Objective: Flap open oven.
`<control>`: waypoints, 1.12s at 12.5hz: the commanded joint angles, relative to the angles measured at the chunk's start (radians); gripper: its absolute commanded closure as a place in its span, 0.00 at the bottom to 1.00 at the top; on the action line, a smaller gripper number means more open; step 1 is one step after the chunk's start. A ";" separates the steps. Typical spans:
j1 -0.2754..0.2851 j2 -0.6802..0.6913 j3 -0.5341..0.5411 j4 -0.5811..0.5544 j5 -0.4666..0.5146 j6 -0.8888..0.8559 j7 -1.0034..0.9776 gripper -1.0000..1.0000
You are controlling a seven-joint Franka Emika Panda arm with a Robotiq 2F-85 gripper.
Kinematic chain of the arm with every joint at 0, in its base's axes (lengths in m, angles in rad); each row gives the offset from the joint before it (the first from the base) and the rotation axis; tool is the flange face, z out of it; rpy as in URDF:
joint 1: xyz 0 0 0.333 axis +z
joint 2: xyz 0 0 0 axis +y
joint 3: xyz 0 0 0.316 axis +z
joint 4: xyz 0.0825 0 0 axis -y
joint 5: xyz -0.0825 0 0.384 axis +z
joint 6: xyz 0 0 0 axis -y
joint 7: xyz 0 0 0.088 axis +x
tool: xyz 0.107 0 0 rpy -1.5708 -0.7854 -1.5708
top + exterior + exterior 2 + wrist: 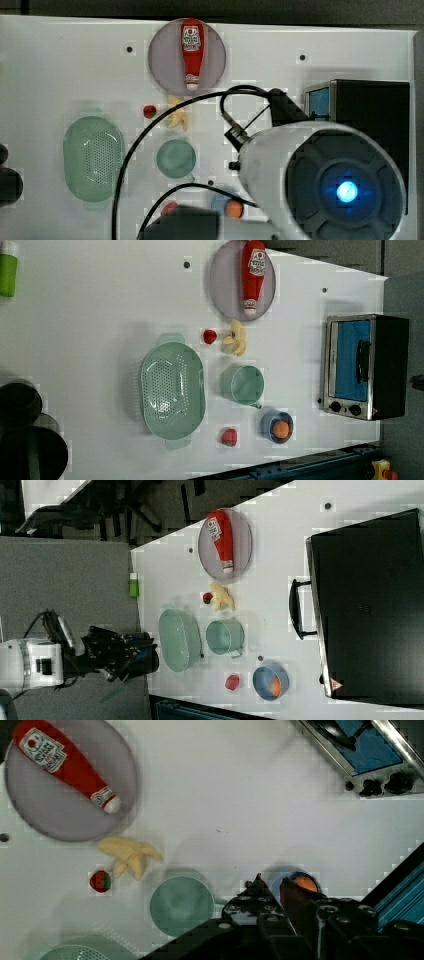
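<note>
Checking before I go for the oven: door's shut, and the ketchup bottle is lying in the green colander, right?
Not quite. The oven door is shut, but the ketchup bottle lies on the grey plate; the colander holds nothing, as the left view shows.

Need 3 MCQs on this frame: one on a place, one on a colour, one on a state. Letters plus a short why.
1. The ketchup bottle lies:
A) on the round grey plate
B) in the colander
C) on the oven

2. The bowl that holds the orange ball is:
A) green
B) blue
C) red

3. The oven door is:
A) flapped fully open
B) taken off
C) shut

Key:
1 A, the bottle rests across the plate.
2 B, the left view shows a blue rim around the ball.
3 C, the blue glass sits flush in the frame, handle against the front.
</note>
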 commanded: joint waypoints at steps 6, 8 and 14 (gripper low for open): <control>-0.023 0.031 -0.219 -0.025 0.005 0.043 -0.602 0.83; -0.024 0.067 -0.273 -0.043 -0.003 0.103 -0.777 0.83; -0.029 0.204 -0.362 -0.155 -0.056 0.449 -1.120 0.83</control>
